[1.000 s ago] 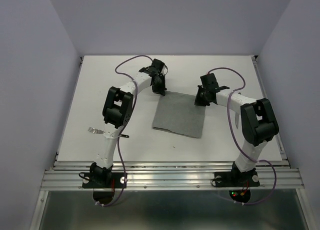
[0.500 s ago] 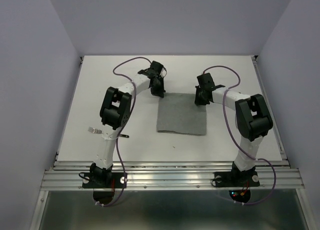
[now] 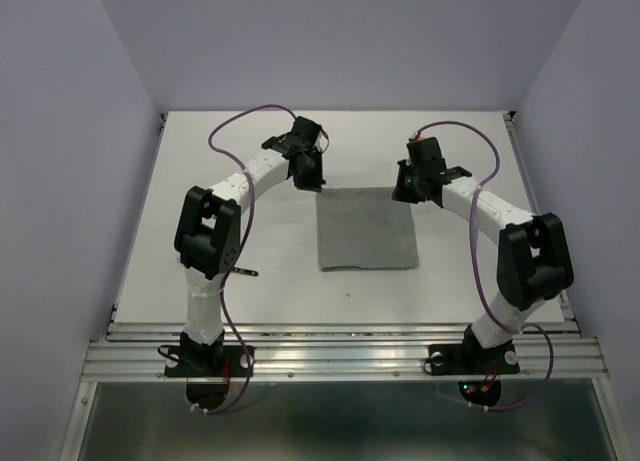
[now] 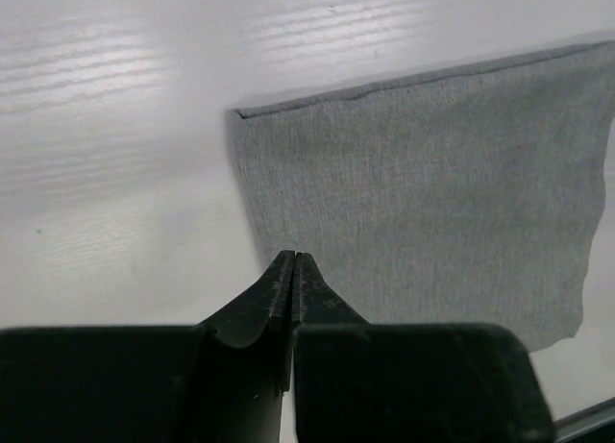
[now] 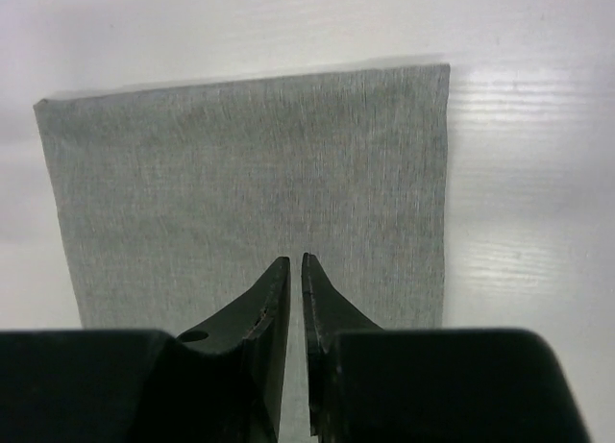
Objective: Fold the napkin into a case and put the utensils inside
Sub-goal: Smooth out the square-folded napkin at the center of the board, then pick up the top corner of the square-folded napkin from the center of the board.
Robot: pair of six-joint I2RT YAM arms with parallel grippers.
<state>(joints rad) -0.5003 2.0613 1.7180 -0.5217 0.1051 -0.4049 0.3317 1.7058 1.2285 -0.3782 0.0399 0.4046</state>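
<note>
The napkin [image 3: 367, 229] lies flat in the middle of the desk [image 3: 500, 271]. No case is formed yet, so nothing holds anything. By its far corners, the left end effector [image 3: 314, 182] is pressed together and empty, and the right end effector [image 3: 404, 193] is a slit apart and empty. Best to pinch both corners evenly and fold with the edges aligned.

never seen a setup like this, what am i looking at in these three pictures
A left arm and a right arm are bolted to a white table. The wide picture looks down from above and behind them. The other two come from a camera on each wrist, so dark fingers fill the bottom. A grey napkin lies flat on the table. The left hand is shut, the right hand a crack open. Neither holds anything.
</note>
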